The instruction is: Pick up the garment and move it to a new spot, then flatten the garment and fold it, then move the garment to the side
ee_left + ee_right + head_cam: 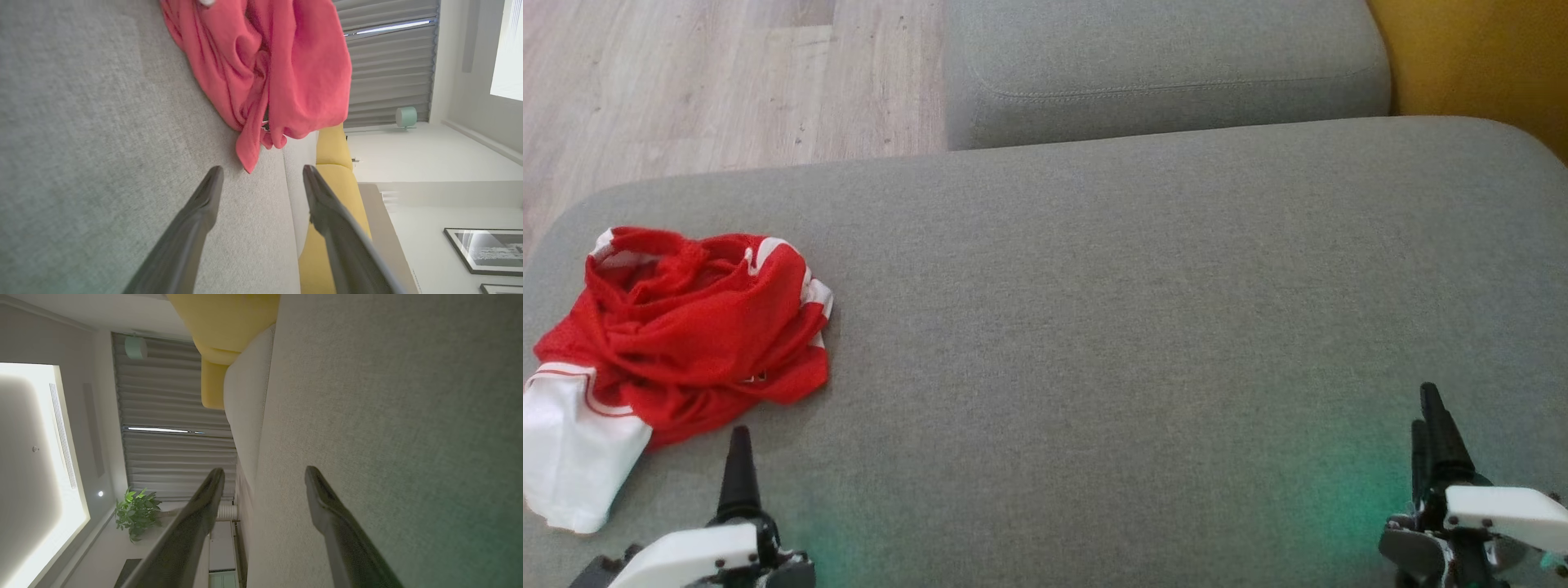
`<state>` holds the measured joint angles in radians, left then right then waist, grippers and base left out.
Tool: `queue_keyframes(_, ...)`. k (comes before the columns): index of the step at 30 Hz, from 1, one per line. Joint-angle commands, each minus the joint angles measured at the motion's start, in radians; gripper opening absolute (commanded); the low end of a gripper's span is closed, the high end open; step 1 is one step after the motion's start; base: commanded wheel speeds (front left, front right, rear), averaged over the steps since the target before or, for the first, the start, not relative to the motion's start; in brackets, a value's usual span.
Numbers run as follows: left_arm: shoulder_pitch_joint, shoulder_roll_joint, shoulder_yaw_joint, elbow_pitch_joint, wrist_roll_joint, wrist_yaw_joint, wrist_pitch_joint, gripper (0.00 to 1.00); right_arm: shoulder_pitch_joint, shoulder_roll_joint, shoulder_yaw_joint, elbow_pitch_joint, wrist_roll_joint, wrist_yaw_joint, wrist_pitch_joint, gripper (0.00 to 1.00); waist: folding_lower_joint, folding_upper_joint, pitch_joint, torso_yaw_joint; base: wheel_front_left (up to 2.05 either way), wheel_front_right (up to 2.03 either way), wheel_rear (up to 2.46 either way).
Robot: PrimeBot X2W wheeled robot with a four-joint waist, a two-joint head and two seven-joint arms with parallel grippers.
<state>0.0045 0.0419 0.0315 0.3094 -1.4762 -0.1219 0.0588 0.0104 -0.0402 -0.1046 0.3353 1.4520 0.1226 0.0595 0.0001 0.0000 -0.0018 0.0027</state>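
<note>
The garment [682,335] is a red mesh jersey with white trim, bunched in a heap at the left of the grey cushion [1111,327]; a white part spills toward the near left edge. My left gripper [740,465] is low at the near left, just short of the heap's near edge, open and empty. In the left wrist view the garment [265,69] lies just past the left gripper [261,173], whose fingers stand wide apart. My right gripper [1433,425] is at the near right, far from the garment, also open with nothing in it [263,473].
A second grey cushion [1168,73] sits behind the main one. Wooden floor [711,82] shows at the far left and a yellow cushion [1478,57] at the far right. Bare grey fabric spans the middle and right of the main cushion.
</note>
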Motion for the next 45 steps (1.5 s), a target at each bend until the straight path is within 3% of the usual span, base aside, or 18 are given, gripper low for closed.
queue_keyframes(1, -0.043, 0.004, -0.002, -0.044, 0.032, 0.006, -0.009, 1.0, -0.042, -0.004, 0.007, -0.04, -0.031, 0.001, -0.012, 1.0, -0.0001, 0.0, 0.0, 0.0, 0.0, 0.0, 0.0)
queue_keyframes(16, -0.04, 0.005, -0.059, -0.086, 0.272, 0.053, -0.054, 1.0, -0.036, -0.005, 0.041, -0.087, -0.287, 0.002, -0.056, 1.0, -0.0001, 0.0, -0.007, 0.003, 0.0, 0.0, 0.0)
queue_keyframes(45, -0.042, 0.006, -0.146, -0.121, 0.635, 0.111, -0.137, 1.0, -0.029, -0.006, 0.101, -0.122, -0.652, 0.004, -0.138, 1.0, -0.0001, 0.0, -0.021, 0.01, 0.0, 0.0, 0.0)
